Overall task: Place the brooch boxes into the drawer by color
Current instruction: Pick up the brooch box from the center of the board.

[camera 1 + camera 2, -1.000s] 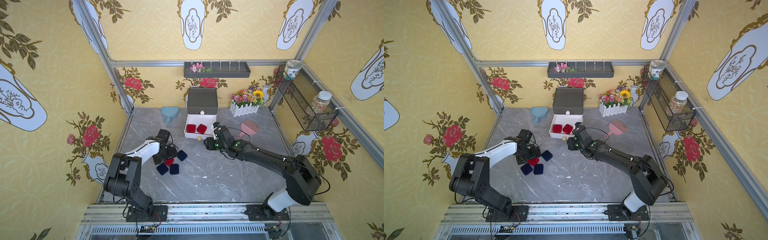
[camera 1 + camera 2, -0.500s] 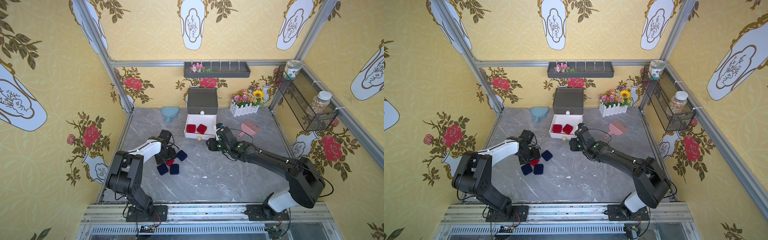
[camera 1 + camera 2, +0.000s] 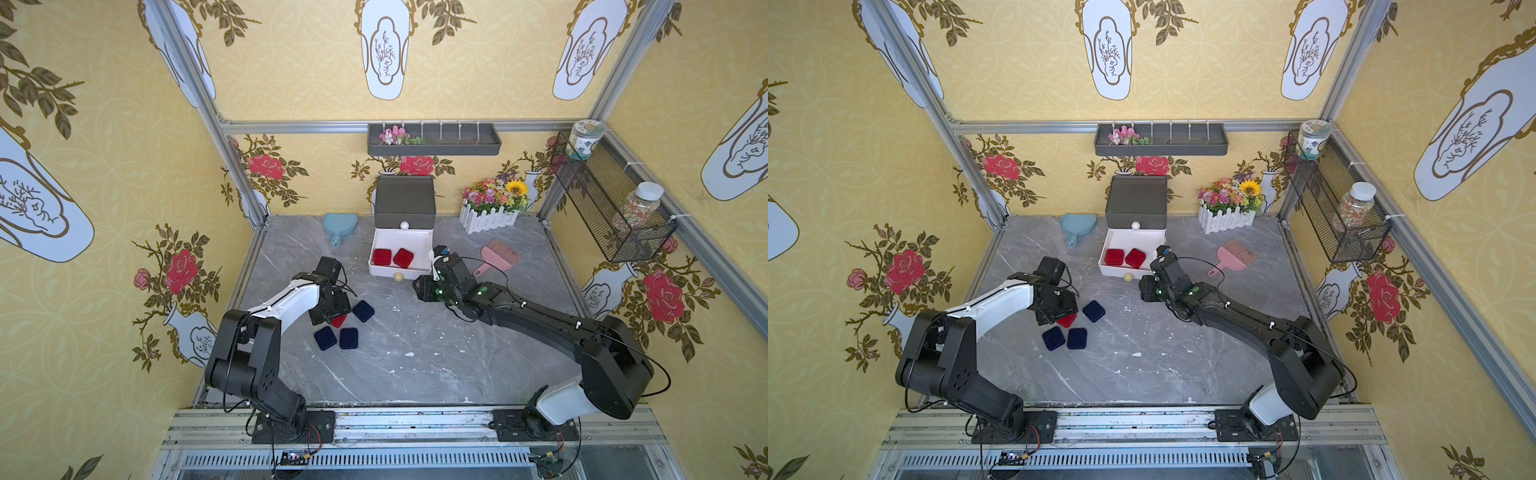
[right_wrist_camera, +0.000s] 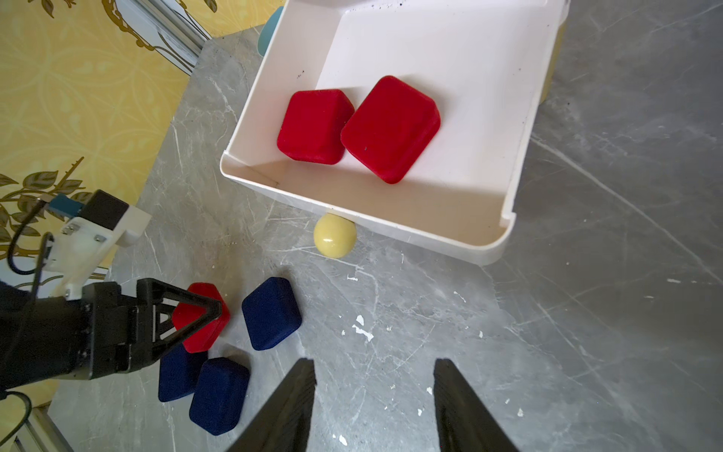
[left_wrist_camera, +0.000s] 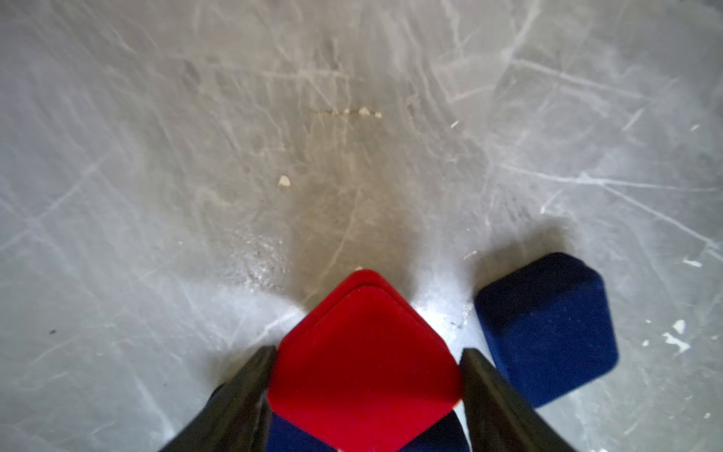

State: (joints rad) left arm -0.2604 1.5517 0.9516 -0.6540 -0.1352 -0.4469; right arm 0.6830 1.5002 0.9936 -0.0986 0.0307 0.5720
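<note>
Left claw (image 5: 367,354), earlier wide, now snug around red box (image 5: 364,336)

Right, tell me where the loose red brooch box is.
In a top view the red brooch box is left of centre, between the jaws of the left gripper, beside three navy boxes and nearer the robot than the white drawer.

No word, number or brand mark can be read in any view. The one printed label wraps the lidded jar (image 3: 585,139) in the upper right of both top views, where it stands at the far end of the black wire basket (image 3: 598,195). It shows dark marks on a pale ground, but they are too small to make out as letters.
</note>
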